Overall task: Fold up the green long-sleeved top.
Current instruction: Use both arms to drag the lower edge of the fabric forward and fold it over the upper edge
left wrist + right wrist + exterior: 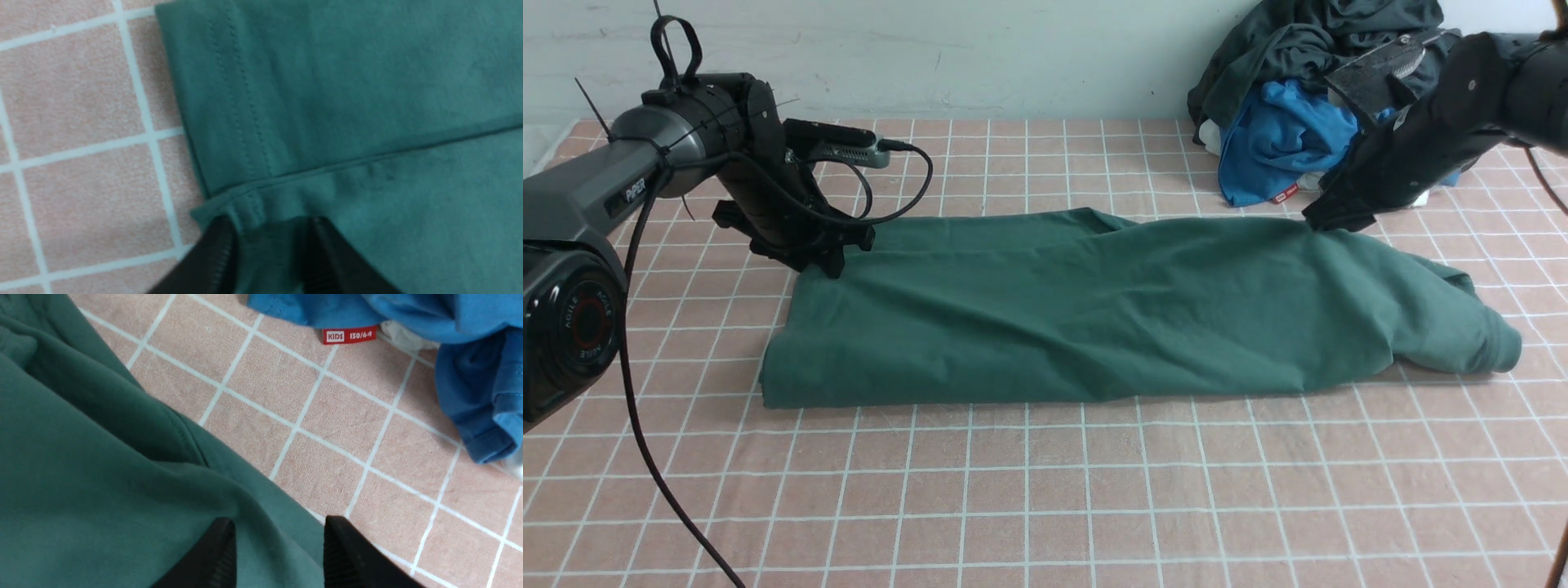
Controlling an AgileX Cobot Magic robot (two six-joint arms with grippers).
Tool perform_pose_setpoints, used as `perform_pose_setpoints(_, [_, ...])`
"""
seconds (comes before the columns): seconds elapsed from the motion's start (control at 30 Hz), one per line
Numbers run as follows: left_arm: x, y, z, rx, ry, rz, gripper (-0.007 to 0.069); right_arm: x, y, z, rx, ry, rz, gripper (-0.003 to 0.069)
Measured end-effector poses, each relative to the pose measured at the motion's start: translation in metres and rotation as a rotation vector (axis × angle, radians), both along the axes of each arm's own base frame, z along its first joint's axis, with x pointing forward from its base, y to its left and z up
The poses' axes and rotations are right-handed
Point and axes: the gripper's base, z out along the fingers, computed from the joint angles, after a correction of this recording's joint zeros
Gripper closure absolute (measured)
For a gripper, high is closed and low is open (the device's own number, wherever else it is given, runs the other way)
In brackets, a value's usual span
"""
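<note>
The green long-sleeved top (1094,310) lies folded into a long band across the middle of the table, with one cuffed sleeve end at the right (1486,343). My left gripper (837,253) is down at the top's far left corner. In the left wrist view (269,245) its jaws stand a little apart, with the stitched hem (245,122) between them. My right gripper (1327,216) is at the top's far right edge. In the right wrist view (280,547) its jaws are also apart and straddle the cloth edge (122,477). The neck label and logo are hidden.
A heap of clothes sits at the back right: a bright blue garment (1282,139) with a red size tag (349,335) and a dark charcoal-grey garment (1307,41) on top. A checked pink cloth (1045,490) covers the table. The left arm's cable (645,457) hangs at the near left.
</note>
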Motion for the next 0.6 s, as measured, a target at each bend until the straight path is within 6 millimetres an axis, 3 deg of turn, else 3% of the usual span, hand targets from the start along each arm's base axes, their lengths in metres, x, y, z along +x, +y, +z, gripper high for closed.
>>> perform_pose_setpoints(0.07, [0.0, 0.001, 0.001, 0.001, -0.003, 0.001, 0.0547, 0.001, 0.0, -0.004, 0.001, 0.006, 0.0, 0.0368])
perform_pose_setpoints(0.13, [0.0, 0.001, 0.003, 0.001, -0.008, 0.001, 0.0594, 0.001, 0.001, -0.006, 0.006, 0.009, 0.0, 0.0389])
perform_pose_setpoints(0.23, [0.0, 0.001, 0.01, 0.002, -0.021, 0.0, 0.0608, 0.001, 0.002, -0.005, 0.009, 0.008, 0.014, 0.0456])
perform_pose_setpoints(0.4, [0.001, 0.002, 0.031, 0.013, -0.073, -0.003, 0.0608, 0.001, 0.004, -0.005, 0.007, -0.001, 0.063, 0.0634])
perform_pose_setpoints(0.6, [0.009, 0.002, 0.055, 0.029, -0.176, -0.006, 0.0608, 0.006, 0.004, -0.002, -0.002, -0.065, 0.074, 0.0671])
